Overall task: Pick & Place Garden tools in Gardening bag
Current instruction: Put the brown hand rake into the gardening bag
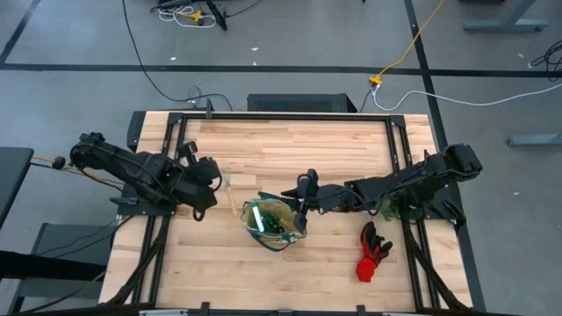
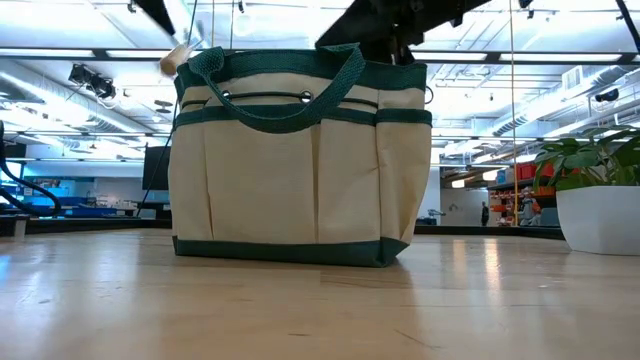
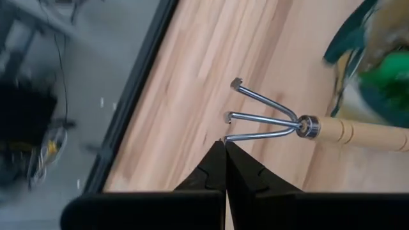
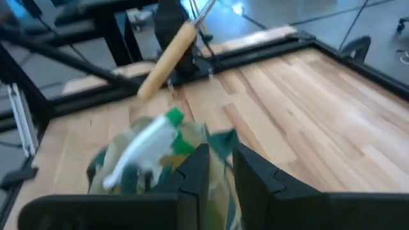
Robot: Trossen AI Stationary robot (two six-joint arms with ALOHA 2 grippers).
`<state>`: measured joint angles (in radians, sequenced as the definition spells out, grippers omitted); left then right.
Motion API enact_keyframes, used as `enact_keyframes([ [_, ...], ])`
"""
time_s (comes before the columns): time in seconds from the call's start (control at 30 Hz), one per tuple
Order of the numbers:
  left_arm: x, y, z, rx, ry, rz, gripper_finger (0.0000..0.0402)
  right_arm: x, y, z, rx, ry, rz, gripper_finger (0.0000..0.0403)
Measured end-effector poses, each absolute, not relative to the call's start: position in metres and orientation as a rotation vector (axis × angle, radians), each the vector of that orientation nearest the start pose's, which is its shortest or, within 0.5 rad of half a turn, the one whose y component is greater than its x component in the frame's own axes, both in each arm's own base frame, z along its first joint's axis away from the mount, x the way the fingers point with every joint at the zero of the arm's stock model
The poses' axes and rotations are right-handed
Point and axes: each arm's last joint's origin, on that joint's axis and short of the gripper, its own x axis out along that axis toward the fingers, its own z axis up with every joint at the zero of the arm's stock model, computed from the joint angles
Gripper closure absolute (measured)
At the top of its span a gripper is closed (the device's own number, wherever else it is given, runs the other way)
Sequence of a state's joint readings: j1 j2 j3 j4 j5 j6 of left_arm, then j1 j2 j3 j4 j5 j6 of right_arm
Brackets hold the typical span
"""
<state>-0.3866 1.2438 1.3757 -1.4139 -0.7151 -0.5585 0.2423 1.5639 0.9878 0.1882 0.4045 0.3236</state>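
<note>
At the middle of the surface [image 1: 334, 149], the gardening bag [image 1: 275, 224] stands upright with both arms close over it.

The left gripper [image 3: 225, 148] has its fingers pressed together on a steel tine of a wooden-handled rake [image 3: 300, 124] whose handle runs toward the bag's rim; that rake is held in the air, outside the bag; the right gripper [image 4: 220, 156] hangs over the bag mouth with its fingers a little apart, and I cannot tell if they pinch the green trim or nothing; the spray bottle [image 4: 144, 150] already lies inside; the red-black gloves [image 1: 372, 251] lie on the boards near the right arm, well outside. To my eye the rake wants lowering in; best carry it over the bag's mouth so the tines clear the handles, and keep the bag from sliding.
</note>
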Motion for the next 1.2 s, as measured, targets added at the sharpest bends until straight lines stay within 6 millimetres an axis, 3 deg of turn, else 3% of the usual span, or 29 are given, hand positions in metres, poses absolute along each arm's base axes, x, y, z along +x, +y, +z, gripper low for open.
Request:
enact_keyframes([
  [0.43, 0.211, -0.062, 0.374, 0.410, 0.745, 0.516, 0.0401, 0.348, 0.036, 0.261, 0.275, 0.231, -0.109, 0.0332],
  [0.83, 0.226, -0.066, 0.389, 0.526, 0.607, 0.493, 0.0401, 0.352, 0.022, 0.273, 0.321, 0.119, 0.030, 0.0331],
  [0.97, 0.235, -0.066, 0.384, 0.557, 0.624, 0.496, 0.0401, 0.352, 0.022, 0.279, 0.329, 0.083, 0.128, 0.0315],
  [1.2, 0.258, -0.064, 0.367, 0.640, 0.709, 0.503, 0.0401, 0.352, 0.016, 0.280, 0.330, 0.064, 0.118, 0.0265],
])
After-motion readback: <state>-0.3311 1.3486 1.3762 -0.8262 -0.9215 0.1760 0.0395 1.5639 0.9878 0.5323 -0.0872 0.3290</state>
